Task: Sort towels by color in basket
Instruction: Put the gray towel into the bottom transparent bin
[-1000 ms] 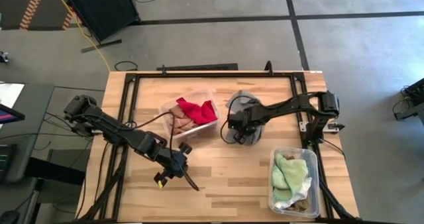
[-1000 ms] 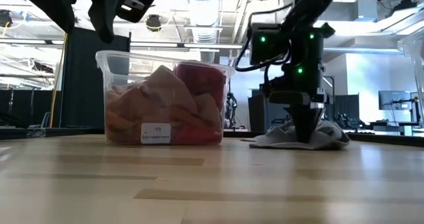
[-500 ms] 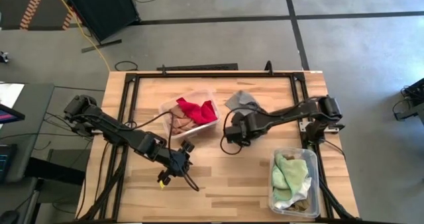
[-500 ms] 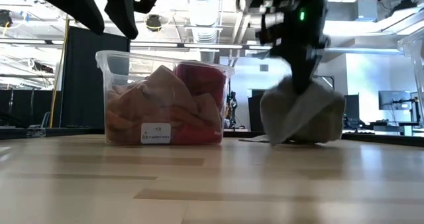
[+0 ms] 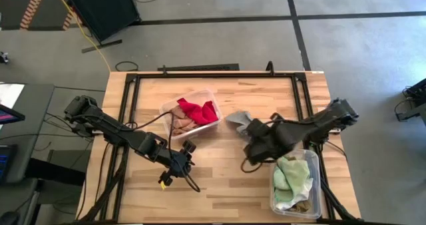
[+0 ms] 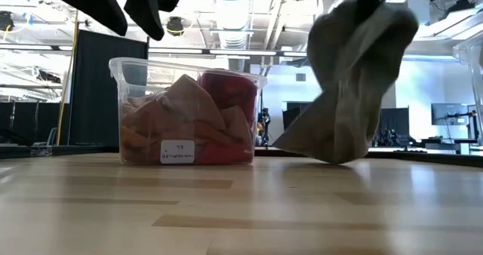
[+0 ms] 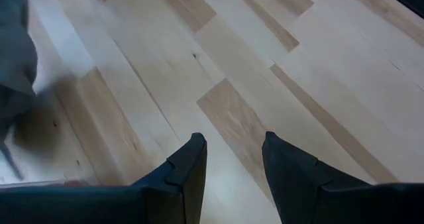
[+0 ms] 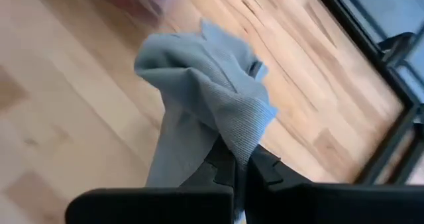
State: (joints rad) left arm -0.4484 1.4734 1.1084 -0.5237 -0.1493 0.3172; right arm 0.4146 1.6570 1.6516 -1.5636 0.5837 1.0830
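A grey towel [image 8: 205, 71] hangs from my right gripper [image 8: 237, 159], which is shut on it above the table's middle right [image 5: 255, 147]. The towel's far end [image 5: 237, 118] trails low by the tabletop. A clear basket [image 5: 214, 98] at the table's middle holds a red towel [image 5: 198, 110] and tan and orange ones [image 5: 178, 120]. A second clear basket [image 5: 313, 178] at the near right holds a pale green towel [image 5: 291, 172]. My left gripper [image 7: 232, 151] hovers open over bare wood at the near left [image 5: 183, 168]. My right gripper pinches a bunched fold of the grey towel [image 8: 228, 134] between its two fingers, slanting down from above. The towel [image 6: 351, 81] hangs slack below the fingers. Its lowest part [image 6: 336, 157] is at tabletop height; whether it touches the wood I cannot tell.
Black frame rails [image 5: 303, 98] run along the table's sides. Bare wood [image 5: 219, 178] lies between the two baskets and along the near edge. The room beyond the table shows in the low view.
My right gripper has risen mostly straight up, close to the green towel's basket, staying shut. The grey towel, a low heap on the table before, has been pulled up and now hangs from the fingers.
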